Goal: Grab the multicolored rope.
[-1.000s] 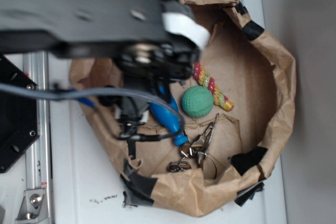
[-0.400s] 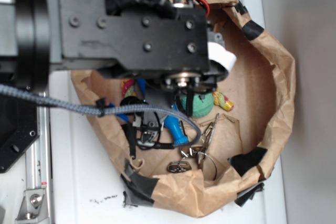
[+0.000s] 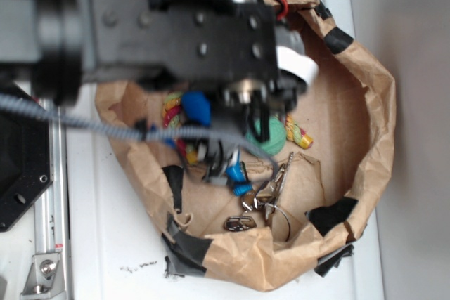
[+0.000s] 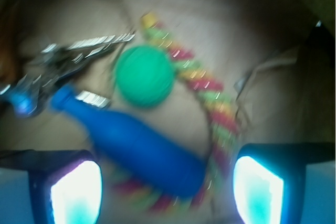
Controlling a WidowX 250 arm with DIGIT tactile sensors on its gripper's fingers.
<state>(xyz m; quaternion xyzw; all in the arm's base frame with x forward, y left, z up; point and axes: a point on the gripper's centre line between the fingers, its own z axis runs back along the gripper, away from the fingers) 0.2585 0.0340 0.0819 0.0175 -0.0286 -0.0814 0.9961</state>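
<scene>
The multicolored rope point(image 4: 218, 111) of red, yellow and green strands runs from the top middle of the wrist view down the right and curves left under the blue bottle-shaped toy point(image 4: 142, 153). The green ball point(image 4: 144, 76) lies beside it. In the exterior view the rope shows in two pieces, a bit left of the arm point(image 3: 172, 108) and its end at the right point(image 3: 299, 133). My gripper point(image 4: 167, 192) is open and empty, above the rope and the blue toy point(image 3: 197, 107), with its fingertips point(image 4: 77, 192) wide apart.
All lie in a brown paper bag point(image 3: 373, 124) with black tape patches. Metal clips point(image 3: 271, 191) and a ring point(image 3: 239, 223) lie near the bag's front. The green ball point(image 3: 274, 140) is partly hidden by the arm. A metal rail point(image 3: 49, 194) runs at the left.
The arm has moved right over the bag and now hides the rope's middle and part of the ball. The blue toy still lies where it was, over the rope's left part.
</scene>
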